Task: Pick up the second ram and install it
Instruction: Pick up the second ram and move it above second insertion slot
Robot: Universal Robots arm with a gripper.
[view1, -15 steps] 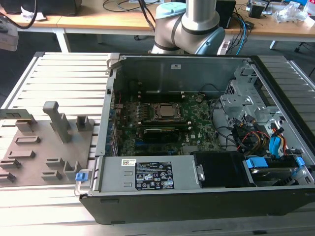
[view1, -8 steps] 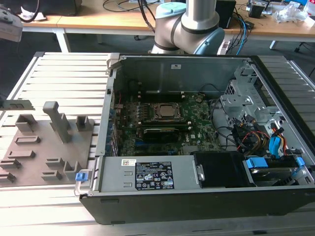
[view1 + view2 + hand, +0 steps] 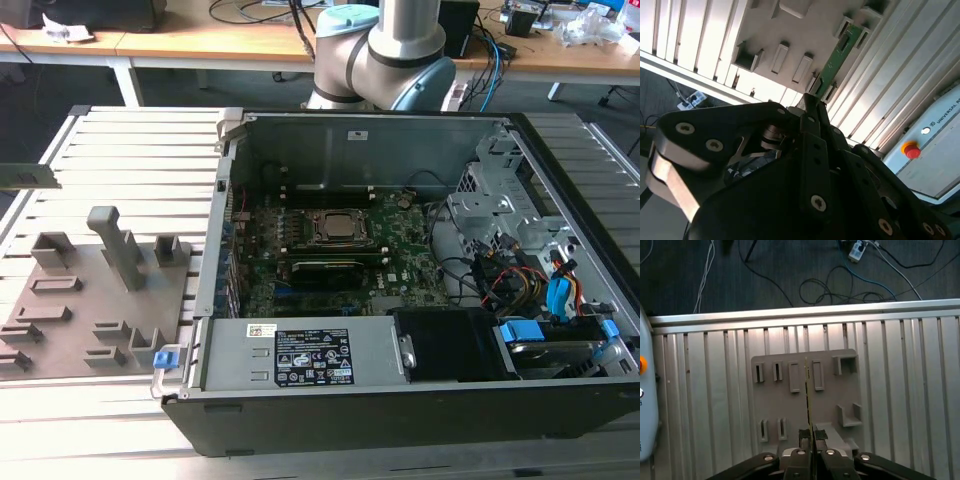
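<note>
Silver arm [image 3: 410,25], pale-blue joint caps [image 3: 345,25]; black jaws studded with screws.

Soft, even room light fills the exterior view. The ribbed aluminium bench [image 3: 130,150] looks washed pale, and the open black computer case [image 3: 330,150] is shadowed inside. In the second wrist view glare streaks the bench slats, the black gripper [image 3: 812,102] is nearly a silhouette, and the thin green second ram [image 3: 839,52] is evenly lit.
</note>
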